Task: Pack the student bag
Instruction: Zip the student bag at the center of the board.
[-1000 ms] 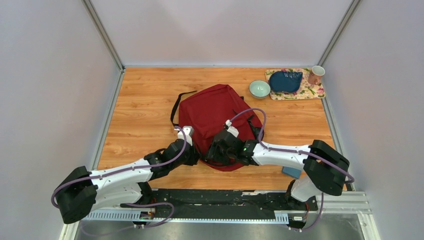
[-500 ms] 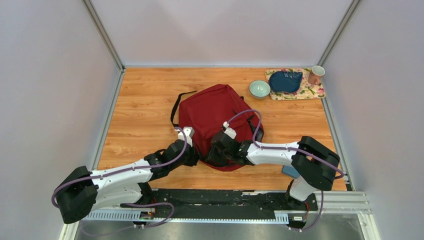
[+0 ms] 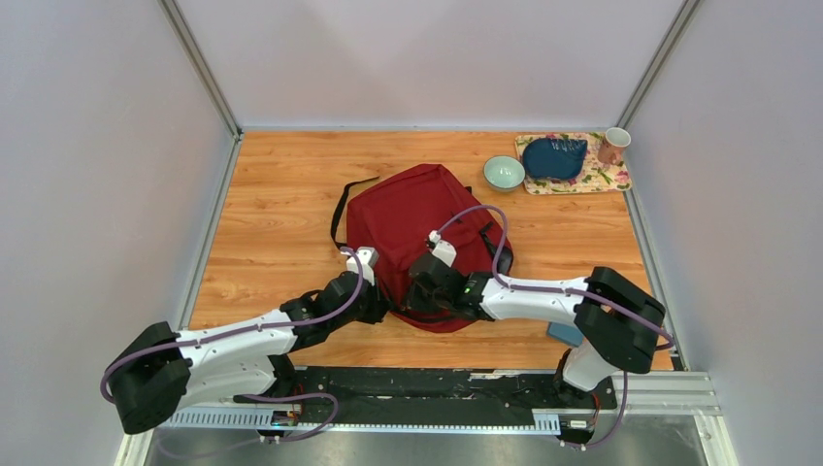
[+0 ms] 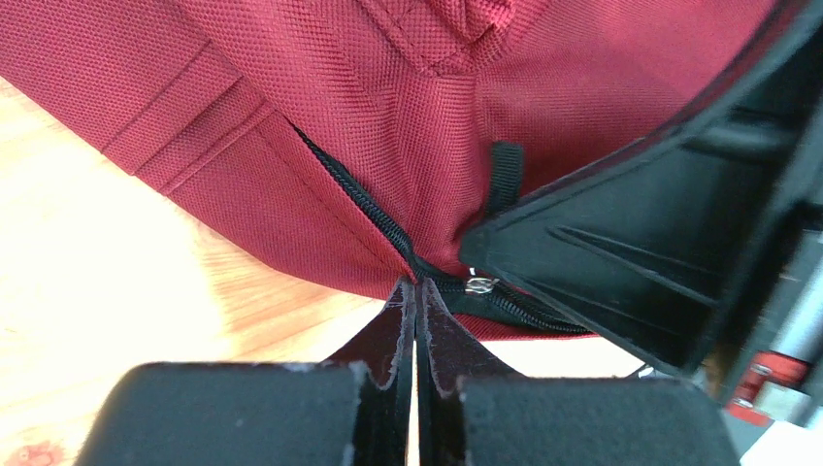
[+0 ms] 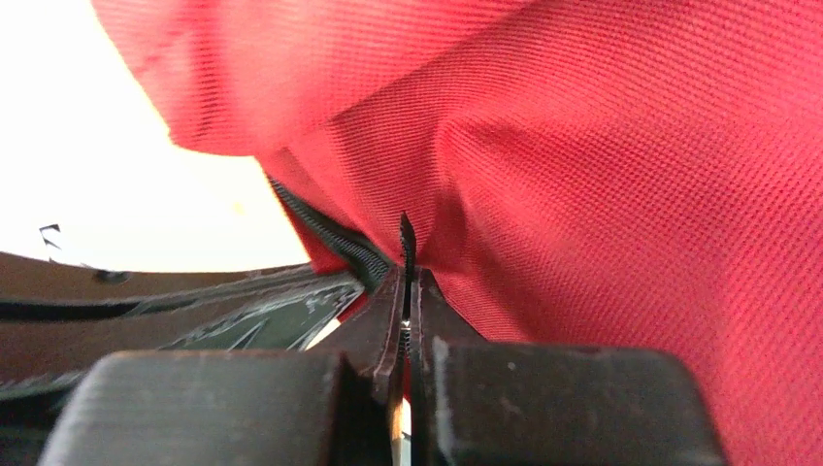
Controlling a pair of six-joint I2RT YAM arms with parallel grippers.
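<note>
The student bag [image 3: 412, 218], a large dark red backpack, lies flat in the middle of the wooden table. Both grippers meet at its near edge. My left gripper [image 3: 380, 307] is shut, its tips [image 4: 415, 287] pinching the bag's edge right at the black zipper [image 4: 359, 199], where the fabric creases converge. A silver slider [image 4: 477, 285] sits just right of those tips. My right gripper [image 3: 419, 291] is shut on a thin black zipper pull [image 5: 407, 236] that sticks up between its fingers against the red fabric [image 5: 602, 194]. One right finger [image 4: 631, 243] fills the right side of the left wrist view.
A teal bowl [image 3: 504, 173] stands behind the bag on the right. Beside it lies a floral tray [image 3: 607, 181] with a dark blue item [image 3: 554, 157] and a pink mug [image 3: 613, 146]. A small blue object [image 3: 565, 335] lies by the right arm's base. A black strap [image 3: 339, 209] loops out left.
The right gripper has closed from open onto the zipper pull, and its arm has shifted a little left and away. The left arm has stayed still.
</note>
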